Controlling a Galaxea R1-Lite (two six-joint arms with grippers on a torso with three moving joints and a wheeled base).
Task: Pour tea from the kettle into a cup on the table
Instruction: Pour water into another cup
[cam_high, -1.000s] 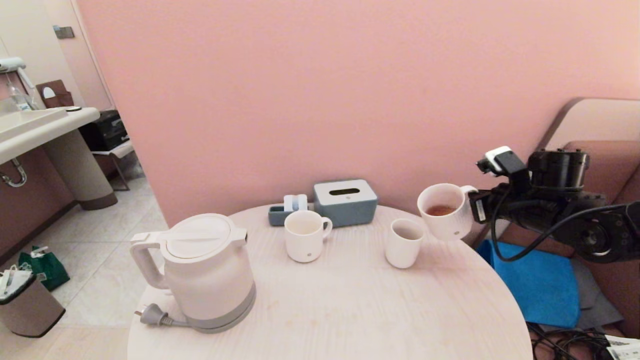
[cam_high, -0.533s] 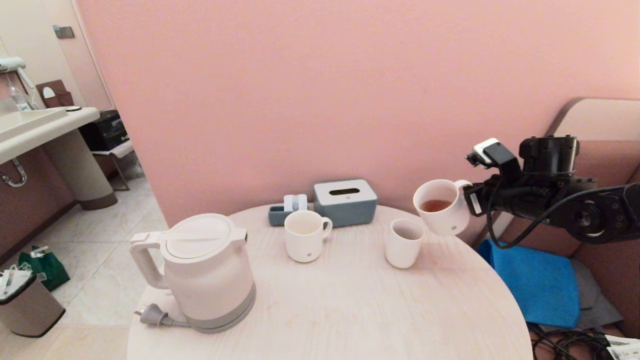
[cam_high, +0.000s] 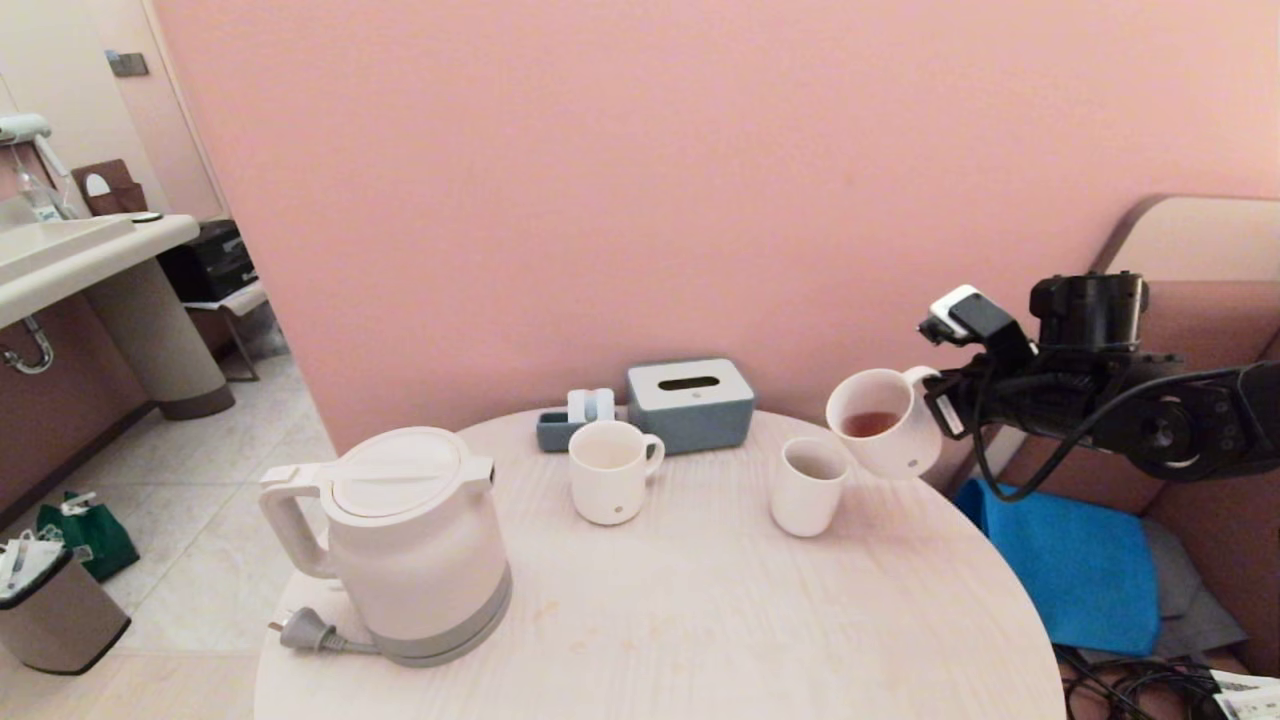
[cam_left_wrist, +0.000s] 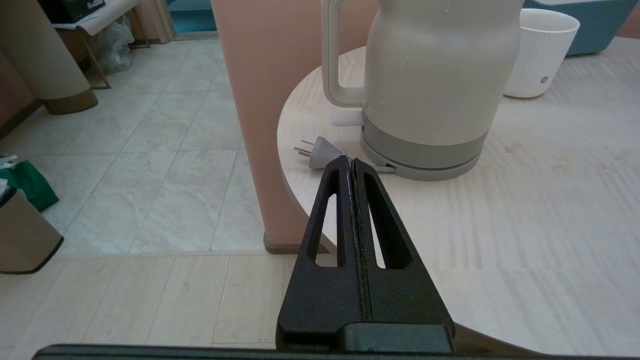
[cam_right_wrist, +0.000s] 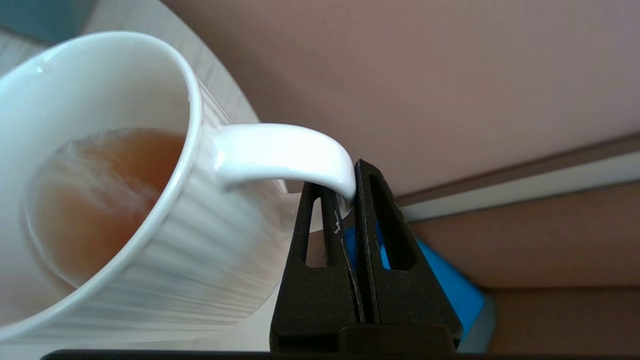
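Observation:
The white kettle (cam_high: 400, 545) stands on the near left of the round pale table (cam_high: 700, 620), lid on, also close in the left wrist view (cam_left_wrist: 435, 85). My right gripper (cam_high: 940, 405) is shut on the handle of the wide cream cup (cam_high: 880, 425), held in the air over the table's right edge and tilted leftward. Reddish-brown tea (cam_right_wrist: 95, 190) lies shallow in the cup (cam_right_wrist: 150, 280), and the fingers (cam_right_wrist: 372, 215) pinch the handle's loop. My left gripper (cam_left_wrist: 350, 161) is shut and empty, parked off the table's near-left edge.
A small handleless tumbler (cam_high: 808, 487) stands just left of and below the held cup. A straight-sided mug (cam_high: 612, 472) and a blue-grey tissue box (cam_high: 690, 403) sit toward the back. The kettle's plug (cam_high: 305, 632) lies by its base. A blue cloth (cam_high: 1080, 560) lies right of the table.
My right arm has shifted a little left. The held cup has tipped further leftward, toward the tumbler. Nothing else has moved.

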